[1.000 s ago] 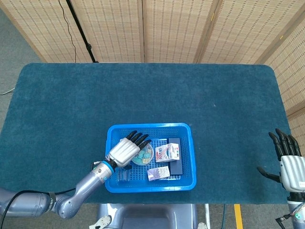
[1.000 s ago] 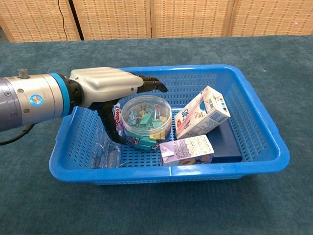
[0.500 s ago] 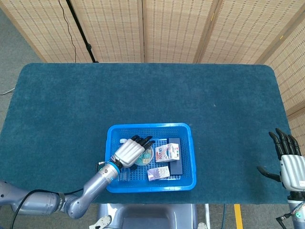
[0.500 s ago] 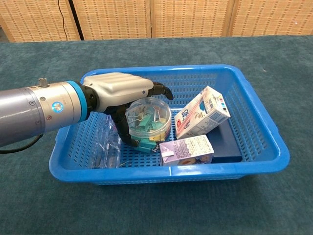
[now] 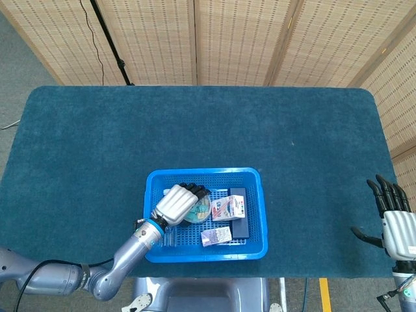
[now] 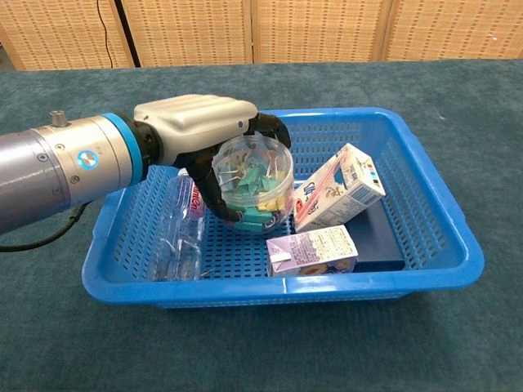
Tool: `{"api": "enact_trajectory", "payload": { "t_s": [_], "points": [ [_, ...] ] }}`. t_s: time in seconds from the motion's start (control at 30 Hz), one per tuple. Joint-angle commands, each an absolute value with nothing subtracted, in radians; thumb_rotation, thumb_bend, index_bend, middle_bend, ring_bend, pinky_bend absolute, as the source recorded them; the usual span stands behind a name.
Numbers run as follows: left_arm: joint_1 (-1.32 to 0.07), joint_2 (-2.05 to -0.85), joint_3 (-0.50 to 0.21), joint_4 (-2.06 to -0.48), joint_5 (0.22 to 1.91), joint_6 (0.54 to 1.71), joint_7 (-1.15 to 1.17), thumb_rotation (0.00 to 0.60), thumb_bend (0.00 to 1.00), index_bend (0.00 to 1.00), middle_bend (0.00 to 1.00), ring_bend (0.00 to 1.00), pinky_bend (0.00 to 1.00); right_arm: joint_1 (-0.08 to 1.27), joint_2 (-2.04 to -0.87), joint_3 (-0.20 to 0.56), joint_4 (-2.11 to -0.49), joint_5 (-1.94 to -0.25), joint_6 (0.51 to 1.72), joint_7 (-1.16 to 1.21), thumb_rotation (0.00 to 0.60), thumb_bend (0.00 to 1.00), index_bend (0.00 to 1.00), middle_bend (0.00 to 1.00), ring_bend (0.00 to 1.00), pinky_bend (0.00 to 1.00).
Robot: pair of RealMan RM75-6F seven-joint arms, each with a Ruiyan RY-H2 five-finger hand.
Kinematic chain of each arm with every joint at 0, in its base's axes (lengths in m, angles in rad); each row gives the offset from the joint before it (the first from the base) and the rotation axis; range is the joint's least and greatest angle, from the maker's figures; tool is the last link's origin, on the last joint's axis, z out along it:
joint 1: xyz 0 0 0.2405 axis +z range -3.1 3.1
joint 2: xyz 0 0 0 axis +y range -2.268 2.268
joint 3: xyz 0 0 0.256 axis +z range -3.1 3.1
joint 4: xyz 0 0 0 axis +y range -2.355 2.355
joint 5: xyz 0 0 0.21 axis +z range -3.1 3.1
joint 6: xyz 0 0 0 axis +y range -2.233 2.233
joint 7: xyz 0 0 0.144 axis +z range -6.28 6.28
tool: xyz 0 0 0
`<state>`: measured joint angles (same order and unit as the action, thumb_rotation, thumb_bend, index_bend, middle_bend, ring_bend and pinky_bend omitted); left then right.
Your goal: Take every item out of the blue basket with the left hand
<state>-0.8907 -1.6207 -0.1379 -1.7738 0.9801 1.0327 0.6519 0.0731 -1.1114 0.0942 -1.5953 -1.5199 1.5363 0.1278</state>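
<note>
Your left robot hand (image 6: pixel 214 131) has closed around the tub of clips (image 6: pixel 255 183) and tipped it up; lift it out of the blue basket (image 6: pixel 425 188) next.

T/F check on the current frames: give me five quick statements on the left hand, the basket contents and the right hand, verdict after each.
1. The left hand grips the clear tub of binder clips. True.
2. The tub sits flat on the floor of the blue basket. False: it is tilted in the hand, its lid facing the camera in the chest view.
3. A clear plastic bottle lies in the left part of the basket. True.
4. The purple carton lies outside the basket on the cloth. False: it is inside, against the near wall.
5. The right hand holds the white carton. False: it holds nothing, fingers apart, at the table's right edge; the white carton is in the basket.
</note>
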Motion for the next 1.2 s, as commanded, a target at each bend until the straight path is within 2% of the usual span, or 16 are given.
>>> {"api": "enact_trajectory", "payload": {
  "t_s": [0.03, 0.33, 0.47, 0.6, 0.77, 1.0, 1.07, 1.2],
  "points": [
    [-0.872, -1.563, -0.162, -1.844, 1.026, 1.061, 0.602, 0.600, 0.27, 0.33, 0.26, 0.38, 0.35, 0.073, -1.111, 0.094, -1.596, -1.520, 1.535, 0.127, 0.600, 0.00, 0.00, 0.00, 0.00, 0.00],
    [-0.784, -1.297, -0.241, -2.023, 1.114, 1.114, 0.383, 0.600, 0.26, 0.32, 0.26, 0.38, 0.35, 0.073, -1.110, 0.091, -1.601, -1.522, 1.533, 0.123, 0.600, 0.00, 0.00, 0.00, 0.00, 0.00],
    [-0.741, -1.196, -0.285, -2.000, 1.095, 1.121, 0.253, 0.600, 0.26, 0.32, 0.26, 0.37, 0.35, 0.075, -1.110, 0.086, -1.606, -1.528, 1.528, 0.114, 0.600, 0.00, 0.00, 0.00, 0.00, 0.00],
    [-0.717, -1.160, -0.294, -1.908, 1.066, 1.096, 0.158, 0.600, 0.25, 0.32, 0.26, 0.37, 0.35, 0.076, -1.111, 0.082, -1.611, -1.535, 1.526, 0.105, 0.600, 0.00, 0.00, 0.00, 0.00, 0.00],
    [-0.716, -1.189, -0.274, -1.730, 1.022, 1.027, 0.090, 0.600, 0.26, 0.31, 0.26, 0.37, 0.35, 0.080, -1.114, 0.078, -1.617, -1.544, 1.523, 0.090, 0.600, 0.00, 0.00, 0.00, 0.00, 0.00],
    [-0.726, -1.312, -0.250, -1.515, 0.982, 0.943, 0.005, 0.600, 0.25, 0.30, 0.26, 0.36, 0.35, 0.097, -1.126, 0.075, -1.607, -1.535, 1.485, 0.070, 0.600, 0.00, 0.00, 0.00, 0.00, 0.00],
    [-0.731, -1.344, -0.243, -1.464, 0.980, 0.923, -0.008, 0.600, 0.25, 0.29, 0.26, 0.34, 0.34, 0.098, -1.127, 0.075, -1.606, -1.534, 1.484, 0.066, 0.600, 0.00, 0.00, 0.00, 0.00, 0.00],
    [-0.735, -1.404, -0.234, -1.366, 0.977, 0.900, -0.022, 0.600, 0.25, 0.25, 0.18, 0.22, 0.25, 0.099, -1.128, 0.078, -1.604, -1.527, 1.482, 0.066, 0.600, 0.00, 0.00, 0.00, 0.00, 0.00]
  ]
}}
